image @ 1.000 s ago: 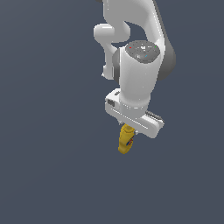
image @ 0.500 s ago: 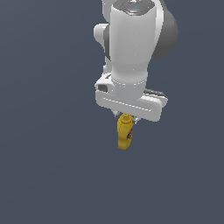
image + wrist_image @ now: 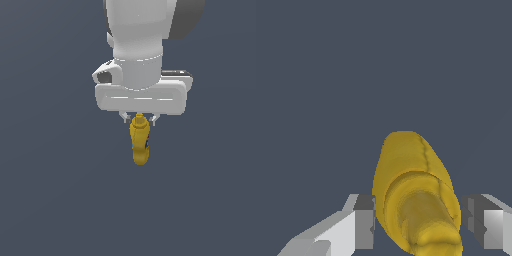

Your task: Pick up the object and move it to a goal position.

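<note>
So the small yellow squeeze bottle [image 3: 140, 144] is seen hanging nozzle-up right under the arm's white hand [image 3: 142, 95], out in the middle of a plain dark grey backdrop. No surface edge can be made out in either view, so it can't be told whether the bottle is lifted or resting on something.

The tool [image 3: 139, 119] is closed in narrow around the bottle's cap end, with a finger [image 3: 358, 226] on one side and the other finger [image 3: 487, 222] opposite. In the wrist view no gap is visible on either side, so the bottle appears to be gripped.

A bit of red and dark label [image 3: 148, 143] is spotted on the bottle's side toward the exterior view's right. Nothing else is seen around it.
</note>
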Motion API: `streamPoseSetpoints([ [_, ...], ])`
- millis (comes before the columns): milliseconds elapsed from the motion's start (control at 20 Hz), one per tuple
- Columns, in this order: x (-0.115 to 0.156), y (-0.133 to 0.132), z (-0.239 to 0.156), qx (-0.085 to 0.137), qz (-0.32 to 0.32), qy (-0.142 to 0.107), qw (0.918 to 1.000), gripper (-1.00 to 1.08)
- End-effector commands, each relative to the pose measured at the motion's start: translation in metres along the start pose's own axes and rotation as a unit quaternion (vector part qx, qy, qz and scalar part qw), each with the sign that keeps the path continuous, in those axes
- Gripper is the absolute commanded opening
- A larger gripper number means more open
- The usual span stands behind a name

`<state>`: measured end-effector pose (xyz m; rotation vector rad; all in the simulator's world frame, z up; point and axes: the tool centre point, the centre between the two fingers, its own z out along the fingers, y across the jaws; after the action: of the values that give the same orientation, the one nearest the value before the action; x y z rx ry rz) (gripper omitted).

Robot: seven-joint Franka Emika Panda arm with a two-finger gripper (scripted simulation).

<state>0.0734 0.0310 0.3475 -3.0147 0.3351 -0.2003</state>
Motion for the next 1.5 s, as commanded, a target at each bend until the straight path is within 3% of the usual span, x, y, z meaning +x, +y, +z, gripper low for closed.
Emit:
streamPoseSetpoints([
  [0, 0.004, 0.002, -0.021, 0.008, -0.027, 0.009, 0.9996, -1.0],
  [350, 0.012, 0.009, -0.065, 0.026, -0.098, 0.019, 0.9947, -1.0],
  [650, 0.019, 0.016, -0.103, 0.043, -0.16, 0.028, 0.9858, -1.0],
  [1450, 0.039, 0.035, -0.198, 0.083, -0.311, 0.048, 0.9455, -1.0],
])
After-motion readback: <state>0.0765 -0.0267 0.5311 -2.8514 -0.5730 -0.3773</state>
